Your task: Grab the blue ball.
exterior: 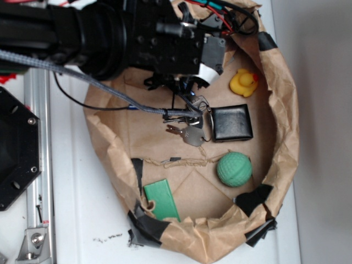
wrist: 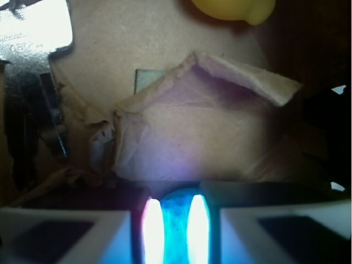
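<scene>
Gripper (wrist: 176, 231): white fingers (wrist: 66, 236) clamped on the blue ball (wrist: 177, 212), seen in the wrist view.
Ball position: directly between the fingers at the bottom of the wrist view; hidden under the arm in the exterior view.
Axis: round, none.
Surroundings: paper-lined basin (exterior: 286, 126); yellow duck (exterior: 243, 82) ahead of the gripper; keys (exterior: 190, 129) beside it.
Writing: stamped marks on a key (wrist: 33, 33), unreadable.

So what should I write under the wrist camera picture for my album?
Gripper closed around the blue ball, above brown paper, a yellow duck at the top.
</scene>
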Tool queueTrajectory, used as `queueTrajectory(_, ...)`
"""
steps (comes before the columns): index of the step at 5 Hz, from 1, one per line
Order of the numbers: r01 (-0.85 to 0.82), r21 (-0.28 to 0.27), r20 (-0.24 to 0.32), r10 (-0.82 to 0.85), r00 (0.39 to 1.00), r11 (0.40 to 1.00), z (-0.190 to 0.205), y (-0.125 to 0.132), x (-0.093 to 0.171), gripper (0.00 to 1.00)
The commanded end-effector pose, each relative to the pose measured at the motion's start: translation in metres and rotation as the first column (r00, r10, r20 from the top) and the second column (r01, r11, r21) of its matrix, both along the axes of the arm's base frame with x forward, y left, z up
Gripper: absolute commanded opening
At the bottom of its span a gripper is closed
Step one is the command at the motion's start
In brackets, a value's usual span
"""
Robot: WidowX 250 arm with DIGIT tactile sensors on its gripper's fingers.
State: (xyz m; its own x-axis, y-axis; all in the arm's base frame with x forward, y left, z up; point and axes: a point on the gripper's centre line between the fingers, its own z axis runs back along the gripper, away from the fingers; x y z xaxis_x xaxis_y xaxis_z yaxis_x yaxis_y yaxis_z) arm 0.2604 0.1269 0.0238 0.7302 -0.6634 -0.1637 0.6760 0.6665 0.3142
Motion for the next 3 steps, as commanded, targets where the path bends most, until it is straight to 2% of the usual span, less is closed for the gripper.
queueTrajectory(1,-0.001,0.016,0.006,0.001,1.000,1.000,-0.001,-0.008,-0.008,0.00)
queueTrajectory(2,-0.045,0.006,0.035,0.045,0.998,0.999,0.017,-0.022,-0.005,0.00)
queueTrajectory(3,-0.092,-0.027,0.068,0.094,0.993,0.995,0.067,-0.071,0.005,0.00)
